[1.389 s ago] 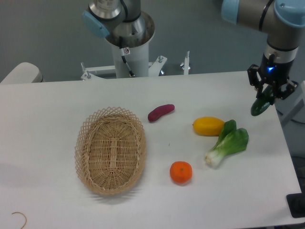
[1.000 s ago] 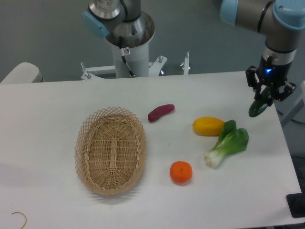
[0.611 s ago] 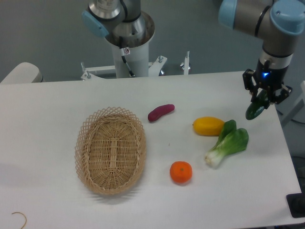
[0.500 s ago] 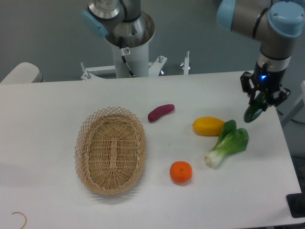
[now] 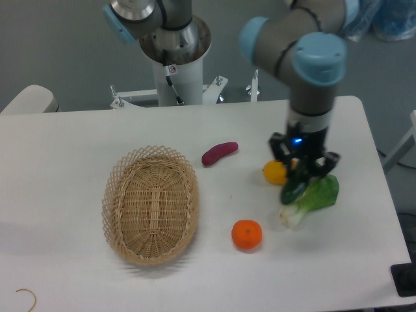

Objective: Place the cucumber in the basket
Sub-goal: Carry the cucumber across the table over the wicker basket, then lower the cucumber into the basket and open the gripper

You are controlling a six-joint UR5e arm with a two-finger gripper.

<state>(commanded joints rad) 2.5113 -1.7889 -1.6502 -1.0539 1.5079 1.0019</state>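
1. At the far left bottom of the white bench (image 5: 65,162), a thin tan loop of cord (image 5: 27,296) lies near the front edge.
2. The basket (image 5: 151,205), oval and woven from tan wicker with an open lattice rim, sits on the left half of the bench with nothing visible inside it.
3. Right of the basket's upper end lies a purple-red sweet potato (image 5: 220,153), apart from the rim.
4. Below it, near the front, sits an orange (image 5: 247,234), by itself on the bench.
5. A yellow fruit (image 5: 274,172) shows further right, partly covered by the arm's wrist and fingers.
6. The end effector (image 5: 300,175) hangs over this right-hand group, its two dark fingers pinching the cucumber (image 5: 293,191), which slants down and to the left from between them. The cucumber is held up in the end effector, well apart from the basket, in front of the yellow fruit and the bok choy.
7. The bok choy (image 5: 312,199) lies just beside and under the cucumber, white stem toward the front, green leaves toward the right.
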